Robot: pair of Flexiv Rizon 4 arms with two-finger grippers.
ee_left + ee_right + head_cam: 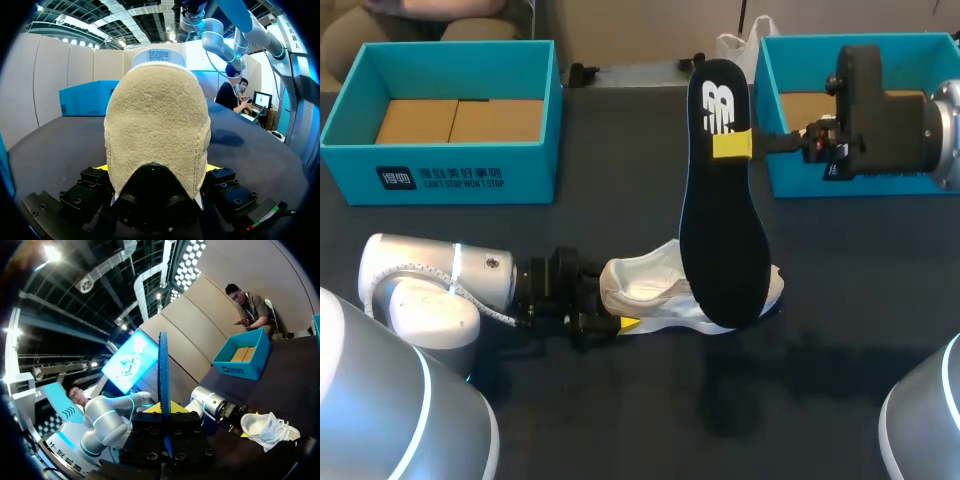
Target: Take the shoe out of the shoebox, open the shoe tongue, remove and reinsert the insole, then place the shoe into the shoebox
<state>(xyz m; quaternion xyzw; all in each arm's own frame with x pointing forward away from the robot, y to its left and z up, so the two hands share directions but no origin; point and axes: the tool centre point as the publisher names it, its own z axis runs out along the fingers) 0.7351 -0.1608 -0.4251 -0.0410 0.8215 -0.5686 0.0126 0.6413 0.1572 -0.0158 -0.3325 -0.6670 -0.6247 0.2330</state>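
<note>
Two holds carry risk: the fingers of the left gripper (pixel 608 318) clamp the shoe (pixel 655 290) by its heel on the table (pixel 620 400), while those of the right gripper (pixel 745 143) pinch the insole (pixel 720 230) above it, which may swivel and miss the opening.

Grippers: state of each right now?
Left gripper: closed on the heel of the white shoe.
Right gripper: closed on the black insole, held upright above the shoe.
</note>
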